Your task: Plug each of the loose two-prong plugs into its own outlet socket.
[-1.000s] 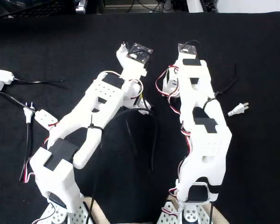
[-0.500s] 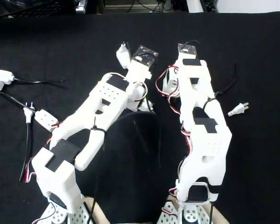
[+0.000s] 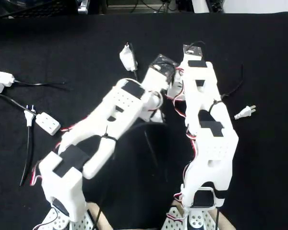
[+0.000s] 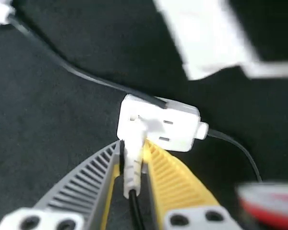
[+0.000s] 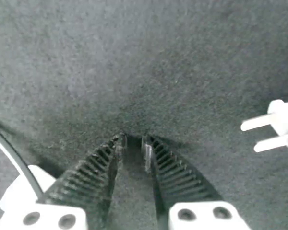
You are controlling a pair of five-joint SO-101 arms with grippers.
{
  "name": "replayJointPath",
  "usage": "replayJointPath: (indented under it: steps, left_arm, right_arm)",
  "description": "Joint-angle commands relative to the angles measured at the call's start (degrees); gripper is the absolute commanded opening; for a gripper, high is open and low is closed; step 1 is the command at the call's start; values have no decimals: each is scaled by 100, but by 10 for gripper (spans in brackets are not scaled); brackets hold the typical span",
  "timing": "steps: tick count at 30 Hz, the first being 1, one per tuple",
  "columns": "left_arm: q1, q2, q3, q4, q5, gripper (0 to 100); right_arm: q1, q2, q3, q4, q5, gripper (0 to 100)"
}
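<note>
My left gripper (image 4: 133,145) is shut on a white two-prong plug (image 4: 133,160). The plug's front end is held over the face of a white outlet socket (image 4: 175,125) on the black cloth. From above, the left arm's wrist (image 3: 159,67) sits close to the right arm (image 3: 201,96), and a white outlet block (image 3: 128,56) lies just beside it. A loose white plug (image 3: 245,112) lies on the cloth to the right of the right arm. My right gripper (image 5: 132,140) hangs low over bare cloth, open by a narrow gap and holding nothing, with that loose plug (image 5: 274,127) off to its side.
At the left lie a white outlet (image 3: 47,123) with a plug (image 3: 29,117) beside it, another white block (image 3: 0,80), and black cables (image 3: 29,143). A white block with a black cable (image 5: 19,191) sits near my right gripper. The two arms stand close together.
The left arm has swung right toward the right arm, its wrist moving away from the white outlet block at the back. The right arm and the loose plug have stayed put.
</note>
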Motion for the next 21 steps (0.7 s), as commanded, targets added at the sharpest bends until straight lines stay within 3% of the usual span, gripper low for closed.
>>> replayJointPath:
  steps: [1,10,16,21]
  left_arm:
    - [295,299,-664,325,-53,29]
    - [374,905,-1411,949,62,29]
    - [505,1415,-1560,879,35,29]
    - [514,1565,-1631,914,53,29]
  right_arm:
    - [53,-13,-224,-53,-70,99]
    - [396,-40,-259,-53,-70,99]
    - [1530,-4,-857,53,-79,100]
    - [1925,-4,-945,26,-79,100]
